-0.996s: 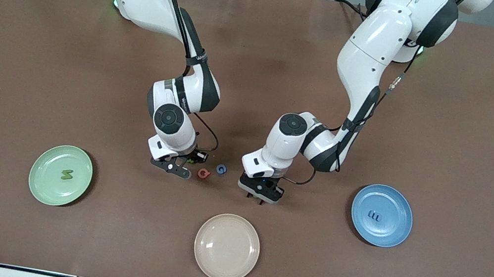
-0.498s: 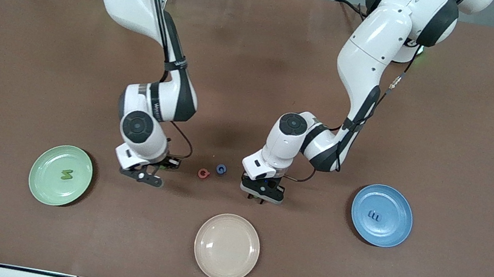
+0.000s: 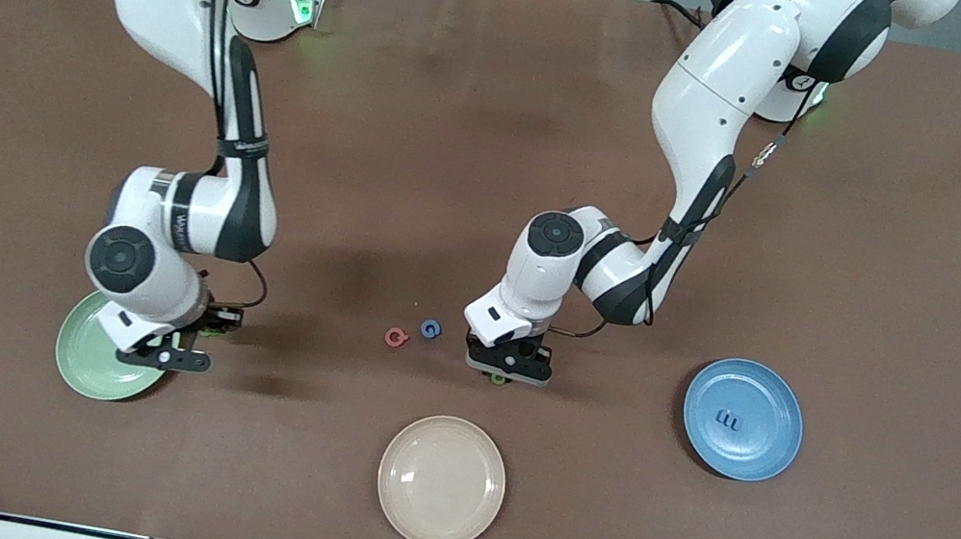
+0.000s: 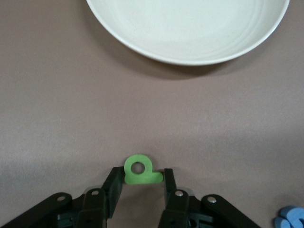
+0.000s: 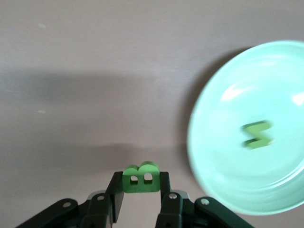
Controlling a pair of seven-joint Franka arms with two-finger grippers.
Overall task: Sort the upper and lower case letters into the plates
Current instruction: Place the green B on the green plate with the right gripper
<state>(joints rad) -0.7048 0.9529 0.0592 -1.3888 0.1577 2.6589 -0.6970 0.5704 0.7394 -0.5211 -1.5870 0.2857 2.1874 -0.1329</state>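
My right gripper [image 3: 215,325] is shut on a green letter B [image 5: 141,178] and holds it over the table just beside the pale green plate [image 3: 84,364]. That plate [image 5: 251,95] holds a green zigzag letter [image 5: 258,134]. My left gripper [image 3: 503,375] is low on the table. Its fingers [image 4: 114,183] press both sides of a flat green letter with a ring and a stem [image 4: 140,171], which also peeks out in the front view [image 3: 498,379]. A red letter [image 3: 397,338] and a blue letter [image 3: 429,329] lie beside it. The blue plate [image 3: 763,449] holds a blue letter [image 3: 729,418].
A cream-beige plate [image 3: 441,482] sits nearer the front camera than the left gripper, and shows in the left wrist view [image 4: 190,28]. The right arm's wrist covers part of the green plate in the front view.
My right arm has carried the green B from beside the red letter to the green plate's rim. My left gripper has stayed low at the green ring-and-stem letter.
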